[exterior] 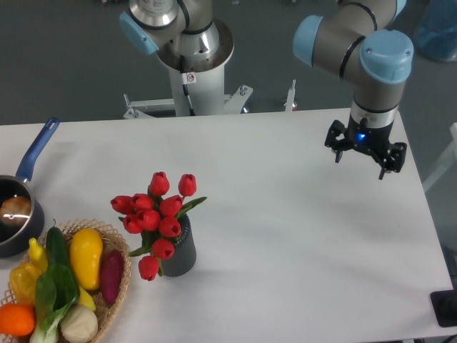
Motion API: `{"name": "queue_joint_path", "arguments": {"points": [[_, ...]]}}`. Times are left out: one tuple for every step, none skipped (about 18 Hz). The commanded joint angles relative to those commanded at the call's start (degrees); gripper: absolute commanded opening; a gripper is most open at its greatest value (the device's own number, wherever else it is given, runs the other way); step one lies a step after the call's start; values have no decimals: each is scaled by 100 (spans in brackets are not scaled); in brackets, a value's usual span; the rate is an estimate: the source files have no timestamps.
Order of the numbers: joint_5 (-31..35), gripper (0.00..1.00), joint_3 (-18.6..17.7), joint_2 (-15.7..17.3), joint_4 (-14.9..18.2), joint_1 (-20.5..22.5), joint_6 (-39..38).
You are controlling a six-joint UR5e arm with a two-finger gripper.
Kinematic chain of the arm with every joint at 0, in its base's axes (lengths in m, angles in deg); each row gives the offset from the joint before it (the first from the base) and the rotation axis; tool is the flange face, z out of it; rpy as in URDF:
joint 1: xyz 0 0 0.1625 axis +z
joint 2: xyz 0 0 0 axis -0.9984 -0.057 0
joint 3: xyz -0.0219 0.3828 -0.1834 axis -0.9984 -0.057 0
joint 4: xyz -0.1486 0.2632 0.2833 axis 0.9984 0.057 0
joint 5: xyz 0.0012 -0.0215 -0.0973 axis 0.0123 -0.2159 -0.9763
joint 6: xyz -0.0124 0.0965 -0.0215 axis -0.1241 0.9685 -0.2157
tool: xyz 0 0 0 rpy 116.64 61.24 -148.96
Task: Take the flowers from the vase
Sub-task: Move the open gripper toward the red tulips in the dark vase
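Gripper (pixel 366 158): up at two o'clock of the table, hanging over the white top near the far right edge, blue light glowing on the wrist; fingers point down, spread apart with nothing between them.
Arm (pixel 364 50): grey tubes with pale blue caps, reaching in from the top of the view and bending down to the wrist.
Flowers (pixel 157 214): red tulip buds in a tight bunch, at about seven o'clock from the table's middle, stems down in the vase, one bud drooping low on the left side, green leaves poking out right.
Vase (pixel 182 251): dark grey, ribbed, upright, well apart from the claw and down-left of it.
Wicker basket (pixel 118 286): at the eight o'clock corner, just left of the vase, heaped with vegetables, yellow, purple, green, orange.
Pot (pixel 14 218): dark, at nine o'clock by the left edge, blue handle slanting up toward the back.
Table (pixel 285 250): white, bare across the right half below the claw.
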State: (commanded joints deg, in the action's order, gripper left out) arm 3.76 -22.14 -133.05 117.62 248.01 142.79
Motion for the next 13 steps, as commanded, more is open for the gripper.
{"name": "queue_joint_path", "arguments": {"points": [[0, 100, 0, 0, 9, 0, 0], [0, 100, 0, 0, 9, 0, 0], [0, 100, 0, 0, 9, -17, -9], [0, 100, 0, 0, 9, -26, -26], [-9, 100, 0, 0, 17, -35, -35], [-44, 100, 0, 0, 26, -44, -53], [-87, 100, 0, 0, 26, -87, -70], [-97, 100, -9, 0, 18, -140, -70], [-140, 100, -70, 9, 18, -149, -44], [-271, 100, -149, 17, 0, -141, -27], [-490, 100, -280, 35, -26, -123, -18], [-692, 100, -386, 70, -113, -132, -18], [-868, 100, -465, 96, -149, -132, -9]]}}
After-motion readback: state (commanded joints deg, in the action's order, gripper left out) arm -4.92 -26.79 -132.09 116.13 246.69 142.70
